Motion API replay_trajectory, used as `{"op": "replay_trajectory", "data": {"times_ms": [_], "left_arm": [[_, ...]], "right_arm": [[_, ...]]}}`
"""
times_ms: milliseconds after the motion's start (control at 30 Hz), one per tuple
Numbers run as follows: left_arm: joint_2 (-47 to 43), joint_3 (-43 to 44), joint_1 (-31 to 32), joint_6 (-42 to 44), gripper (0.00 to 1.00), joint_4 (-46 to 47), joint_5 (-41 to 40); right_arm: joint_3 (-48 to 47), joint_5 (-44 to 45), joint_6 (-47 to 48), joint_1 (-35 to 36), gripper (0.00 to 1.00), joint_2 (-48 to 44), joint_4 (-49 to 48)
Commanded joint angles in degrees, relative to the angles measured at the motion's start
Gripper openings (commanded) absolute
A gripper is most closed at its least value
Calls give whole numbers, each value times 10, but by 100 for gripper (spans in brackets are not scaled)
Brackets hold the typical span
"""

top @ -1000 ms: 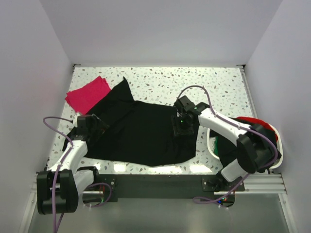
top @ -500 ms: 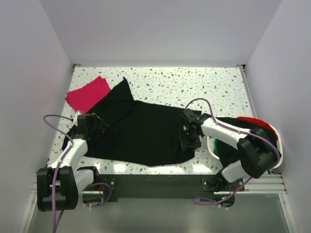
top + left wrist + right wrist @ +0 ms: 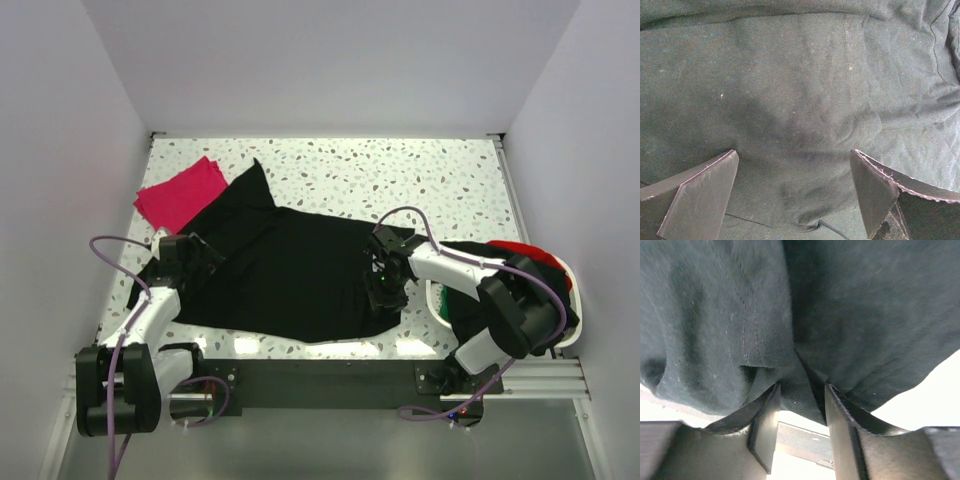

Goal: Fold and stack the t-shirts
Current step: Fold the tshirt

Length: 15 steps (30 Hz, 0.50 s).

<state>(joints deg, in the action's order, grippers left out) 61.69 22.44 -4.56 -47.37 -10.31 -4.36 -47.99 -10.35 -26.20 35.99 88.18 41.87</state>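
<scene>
A large black t-shirt [image 3: 290,270] lies spread flat across the table; it fills the left wrist view [image 3: 790,75] and the right wrist view [image 3: 865,305]. A magenta-pink t-shirt [image 3: 180,193], folded to a small rectangle, lies at the back left, touching the black one's sleeve. My left gripper [image 3: 198,266] [image 3: 795,155] hovers wide open just above the black shirt's left part. My right gripper [image 3: 383,290] [image 3: 802,389] is at the shirt's near right corner. Its jaws stand partly apart, with a hanging fold of the black hem between the fingertips.
A white basket [image 3: 432,292] stands at the right edge with more shirts heaped in it: red [image 3: 515,247], green [image 3: 465,300] and black. The speckled table top [image 3: 440,180] shows behind the shirt. White walls close in three sides.
My right gripper has come from the shirt's right middle toward the near right corner and its jaws have narrowed a little. The left arm has barely moved.
</scene>
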Motion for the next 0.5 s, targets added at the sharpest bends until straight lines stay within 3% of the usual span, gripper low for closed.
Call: {"op": "replay_trajectory", "data": {"times_ms": [0, 100, 200, 233, 267, 467], "left_arm": [[19, -41, -7, 5, 100, -75, -7], [23, -42, -8, 4, 100, -73, -3], [26, -42, -8, 4, 100, -69, -3], [26, -43, -8, 4, 100, -68, -3], [27, -44, -7, 4, 100, -65, -3], [43, -44, -8, 1, 100, -58, 1]], "right_arm": [[12, -41, 13, 0, 43, -3, -1], [18, -51, 13, 0, 39, -5, 1], [19, -41, 15, 0, 23, -17, 15], [18, -29, 12, 0, 11, -22, 20], [20, -25, 9, 0, 7, -28, 27], [50, 4, -25, 0, 4, -107, 52]]}}
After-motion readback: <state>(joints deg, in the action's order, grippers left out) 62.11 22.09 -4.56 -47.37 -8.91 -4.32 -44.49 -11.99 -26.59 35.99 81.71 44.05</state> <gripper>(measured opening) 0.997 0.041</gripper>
